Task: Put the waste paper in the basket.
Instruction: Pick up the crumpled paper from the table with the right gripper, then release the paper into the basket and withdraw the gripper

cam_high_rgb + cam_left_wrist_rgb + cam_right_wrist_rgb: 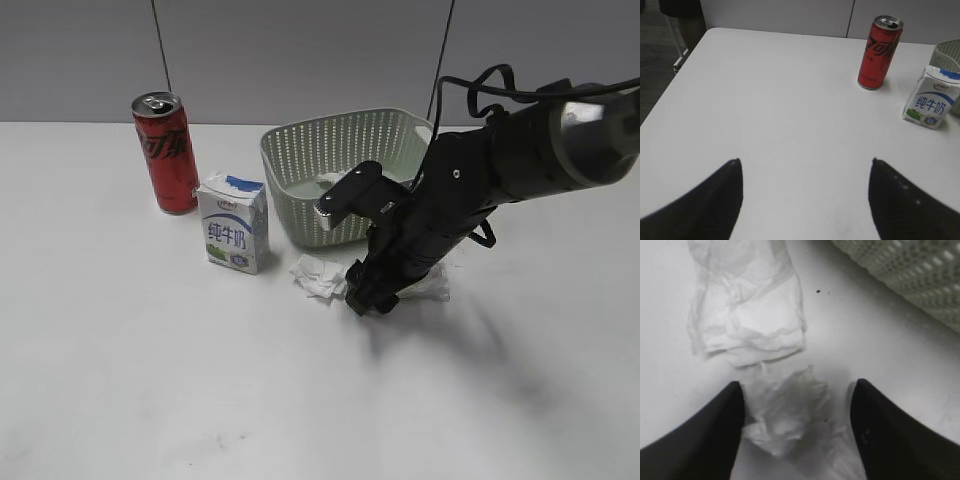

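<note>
The pale green perforated basket [300,160] stands at the back middle; its wall shows in the right wrist view [910,275]. One crumpled white paper wad [318,275] lies on the table in front of it, and another wad [432,288] peeks out beside the right arm. My right gripper [362,298] is down at the table, open, its jaws [797,384] on either side of a small wad [787,415]. A flatter tissue [747,315] lies just beyond. My left gripper [805,161] is open and empty over bare table, out of the exterior view.
A red soda can [166,152] stands at the back left, with a white-and-blue milk carton [233,222] beside the basket. Both show in the left wrist view, the can [880,52] and the carton [932,100]. The table's left edge [670,95] is near.
</note>
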`<state>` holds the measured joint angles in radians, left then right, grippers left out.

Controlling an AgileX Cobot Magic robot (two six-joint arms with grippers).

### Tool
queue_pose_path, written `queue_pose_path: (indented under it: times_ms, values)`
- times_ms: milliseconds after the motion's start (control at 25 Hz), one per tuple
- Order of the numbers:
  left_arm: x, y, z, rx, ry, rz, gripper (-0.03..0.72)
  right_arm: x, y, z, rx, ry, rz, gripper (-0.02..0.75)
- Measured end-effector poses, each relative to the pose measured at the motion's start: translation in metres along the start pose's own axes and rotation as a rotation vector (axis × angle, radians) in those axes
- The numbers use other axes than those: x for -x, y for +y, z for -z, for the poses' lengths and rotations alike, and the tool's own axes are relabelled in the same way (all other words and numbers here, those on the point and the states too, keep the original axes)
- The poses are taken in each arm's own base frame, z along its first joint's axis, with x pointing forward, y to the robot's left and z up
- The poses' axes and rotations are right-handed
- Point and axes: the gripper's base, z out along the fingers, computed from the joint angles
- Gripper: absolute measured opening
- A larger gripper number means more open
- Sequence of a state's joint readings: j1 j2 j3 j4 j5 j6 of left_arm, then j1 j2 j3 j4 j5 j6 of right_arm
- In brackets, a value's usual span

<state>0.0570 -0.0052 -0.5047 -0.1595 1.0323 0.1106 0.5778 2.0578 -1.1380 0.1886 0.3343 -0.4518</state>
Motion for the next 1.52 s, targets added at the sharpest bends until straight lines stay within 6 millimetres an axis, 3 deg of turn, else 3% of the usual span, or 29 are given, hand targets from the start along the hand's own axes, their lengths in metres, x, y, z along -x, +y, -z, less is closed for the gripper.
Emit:
queue_pose_path:
  times_ms: [80, 160, 280, 400, 640, 840, 960, 1040, 1120, 1240, 1320, 1440, 1520]
  values:
    - [0.000, 0.000, 0.000, 0.000, 0.000, 0.000, 0.577, 0.000, 0.001, 0.000, 0.002, 0.002, 0.003, 0.340]
    - [0.000, 0.000, 0.000, 0.000, 0.000, 0.000, 0.577, 0.000, 0.001, 0.002, 0.005, 0.008, 0.007, 0.160]
    - [0.000, 0.000, 0.000, 0.000, 0.000, 0.000, 0.577, -0.001, 0.002, 0.009, 0.022, 0.034, 0.007, 0.031]
    - [0.000, 0.000, 0.000, 0.000, 0.000, 0.000, 0.577, 0.001, 0.004, 0.025, 0.035, 0.041, 0.007, 0.016]
    - [0.000, 0.000, 0.000, 0.000, 0.000, 0.000, 0.577, 0.020, 0.005, 0.090, 0.013, -0.098, 0.008, 0.015]
    - [0.000, 0.000, 0.000, 0.000, 0.000, 0.000, 0.577, 0.059, -0.006, 0.146, -0.117, -0.449, -0.010, 0.015]
    - [0.000, 0.000, 0.000, 0.000, 0.000, 0.000, 0.577, 0.083, -0.016, 0.165, -0.197, -0.681, -0.067, 0.014]
    - [0.000, 0.000, 0.000, 0.000, 0.000, 0.000, 0.577, 0.094, -0.021, 0.166, -0.236, -0.793, -0.099, 0.014]
    - [0.000, 0.000, 0.000, 0.000, 0.000, 0.000, 0.577, 0.100, -0.026, 0.155, -0.265, -0.859, -0.119, 0.014]
    - [0.000, 0.000, 0.000, 0.000, 0.000, 0.000, 0.577, 0.100, -0.029, 0.123, -0.276, -0.846, -0.129, 0.019]
    - [0.000, 0.000, 0.000, 0.000, 0.000, 0.000, 0.577, 0.097, -0.030, 0.100, -0.267, -0.799, -0.133, 0.062]
    - [0.000, 0.000, 0.000, 0.000, 0.000, 0.000, 0.577, 0.090, -0.030, 0.070, -0.252, -0.734, -0.142, 0.265]
    - [0.000, 0.000, 0.000, 0.000, 0.000, 0.000, 0.577, 0.087, -0.030, 0.059, -0.241, -0.704, -0.156, 0.488]
